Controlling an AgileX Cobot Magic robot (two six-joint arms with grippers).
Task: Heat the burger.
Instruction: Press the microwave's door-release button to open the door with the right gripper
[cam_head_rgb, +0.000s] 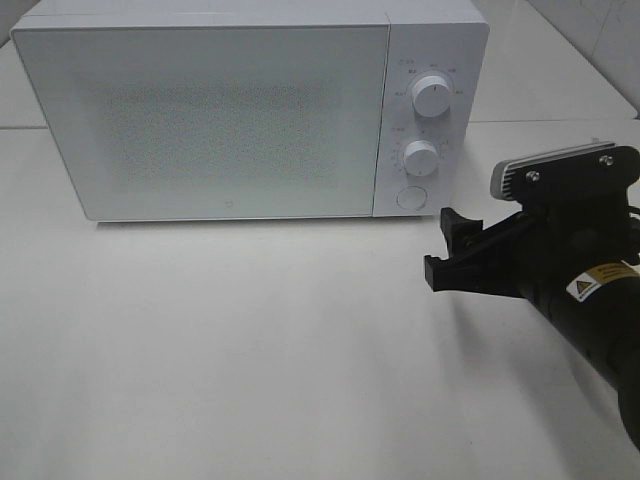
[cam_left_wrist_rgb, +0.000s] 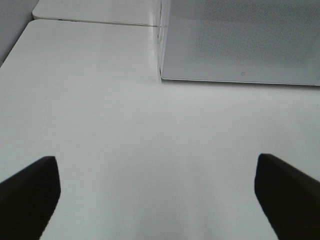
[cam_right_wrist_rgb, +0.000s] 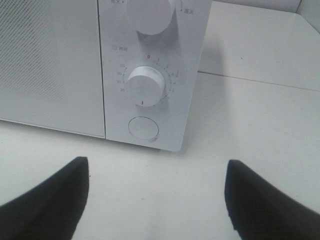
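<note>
Burger showed in no view; perhaps it sat behind the shut microwave door (cam_head_rgb: 200, 120) ahead of the right tool (cam_head_rgb: 442, 245). That tool gaped empty before the lower dial (cam_right_wrist_rgb: 145, 85) and round button (cam_right_wrist_rgb: 143, 127); a skewed reach could press the button, popping the door. The left tool (cam_left_wrist_rgb: 155, 200) hung released over the white desk (cam_head_rgb: 250, 350).

The white box-shaped microwave oven (cam_head_rgb: 230, 110) hides its inside behind a closed, dotted door. Print around its round white knobs (cam_head_rgb: 432, 95) is too small to read. The arm behind the black right pincer (cam_head_rgb: 440, 245) runs off the exterior view's edge.
</note>
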